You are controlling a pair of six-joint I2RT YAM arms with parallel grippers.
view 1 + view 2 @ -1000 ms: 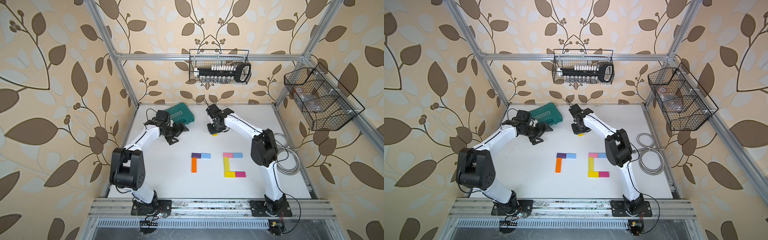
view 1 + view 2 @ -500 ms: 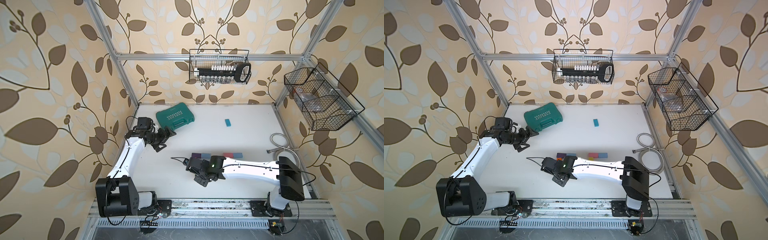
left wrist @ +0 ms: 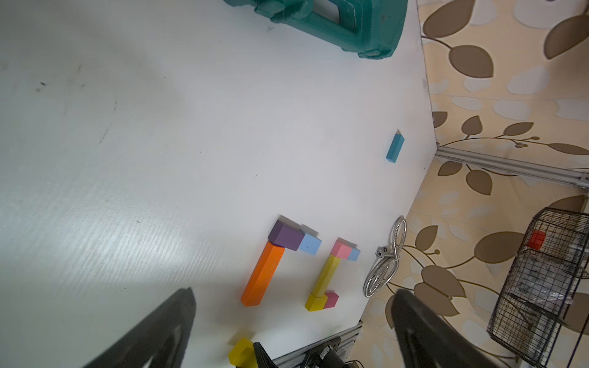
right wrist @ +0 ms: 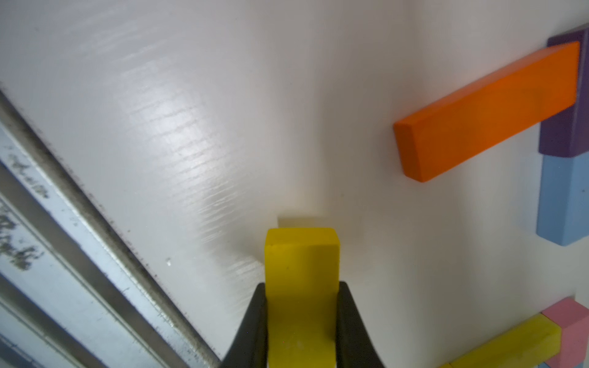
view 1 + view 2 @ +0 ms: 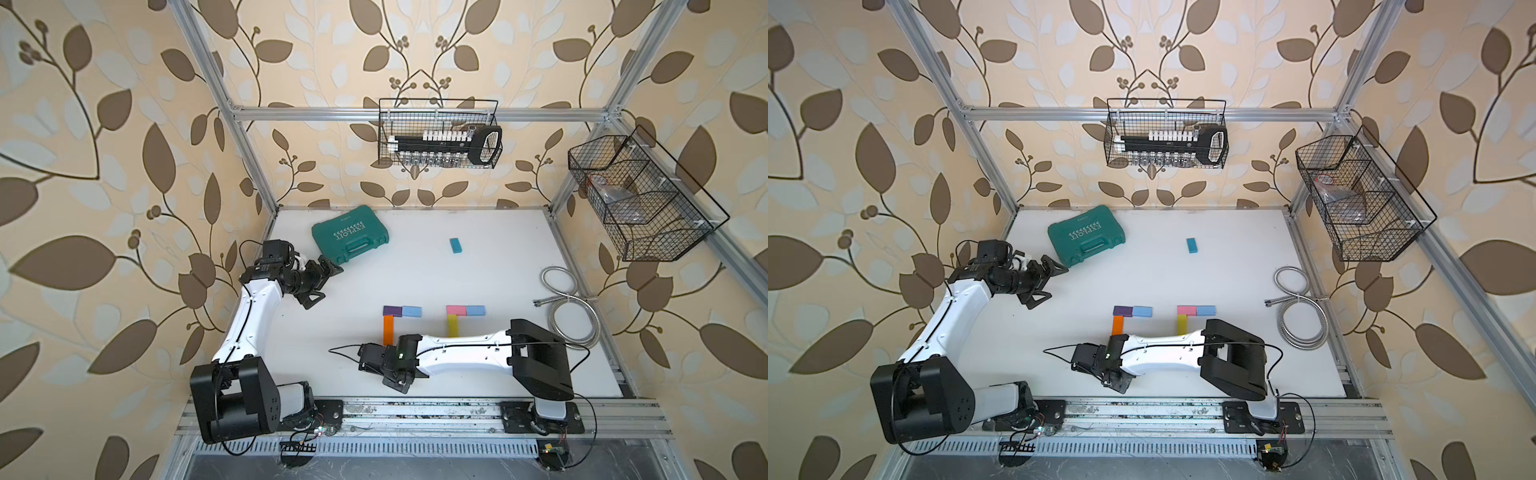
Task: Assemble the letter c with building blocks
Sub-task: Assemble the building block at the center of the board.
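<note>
**Right gripper clamped on a yellow block by the front rail**

In both top views the right arm [image 5: 461,357] lies across the table [image 5: 498,249]. It covers the near ends of the orange block [image 5: 387,329] and the long yellow block [image 5: 453,325], and the right gripper [image 5: 400,382] hides its own load. The purple block [image 5: 392,311] touches a light blue block [image 5: 411,311]. A pink block [image 5: 456,310] touches a second light blue block [image 5: 475,310]. The teal block [image 5: 456,245] lies alone, well apart. The left gripper [image 5: 324,282], jaws spread wide, hangs near the green case [image 5: 351,240]. A metal hose [image 5: 569,307] is coiled at the right edge.

The left wrist view shows what the arm hides: a short yellow block [image 3: 314,302] touching a magenta block [image 3: 331,299].

The right wrist view shows the fingers [image 4: 255,325] clamped on the yellow block [image 4: 301,280], near the front rail [image 4: 63,239] and apart from the orange one. Whether it touches the table I cannot tell.
</note>
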